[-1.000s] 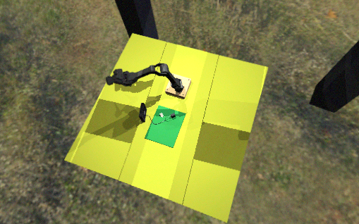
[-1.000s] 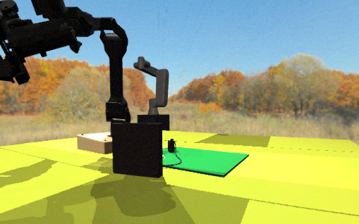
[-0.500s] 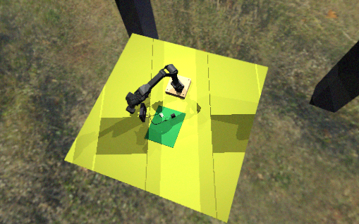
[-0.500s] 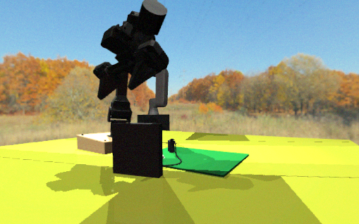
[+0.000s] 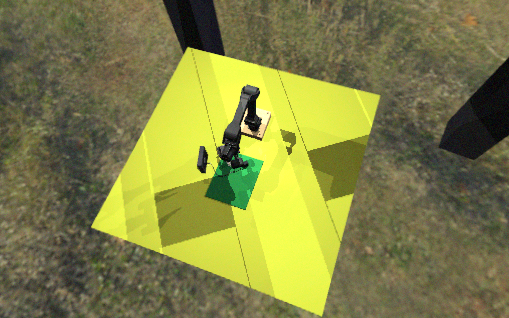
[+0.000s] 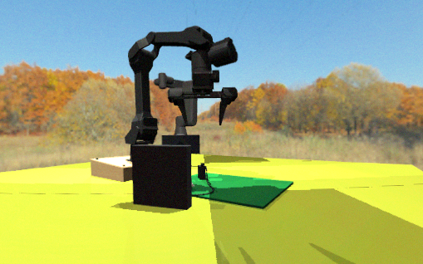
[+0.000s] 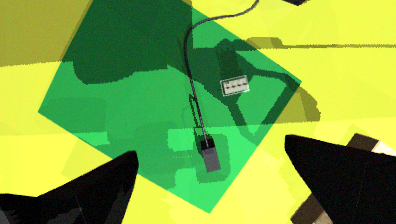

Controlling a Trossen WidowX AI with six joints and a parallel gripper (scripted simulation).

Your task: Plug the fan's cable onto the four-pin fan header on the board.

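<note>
The cable's dark plug point(image 6: 201, 171) point(image 7: 213, 159) stands upright at one corner of the green board point(image 5: 232, 192) point(image 6: 251, 192) point(image 7: 120, 115), apart from the header. The white four-pin header point(image 7: 235, 85) is uncovered, with its pins showing, farther up in the wrist view. The black cable point(image 6: 212, 188) point(image 7: 187, 65) curves from the plug toward the black fan point(image 5: 202, 159) point(image 6: 161, 176), which stands on edge beside the board. My gripper point(image 6: 203, 122) point(image 7: 211, 150) is open and empty, pointing down high above the plug, one finger to each side of it in the wrist view. In the top view the arm hides the plug and header.
The arm's pale base plate point(image 5: 259, 131) point(image 6: 111, 168) lies near the board. The fan stands in front of that plate in the exterior view. A grey jointed stand point(image 6: 190, 110) on a dark block rises behind the board. Dark posts point(image 5: 492, 105) stand beyond the yellow table point(image 5: 292, 250).
</note>
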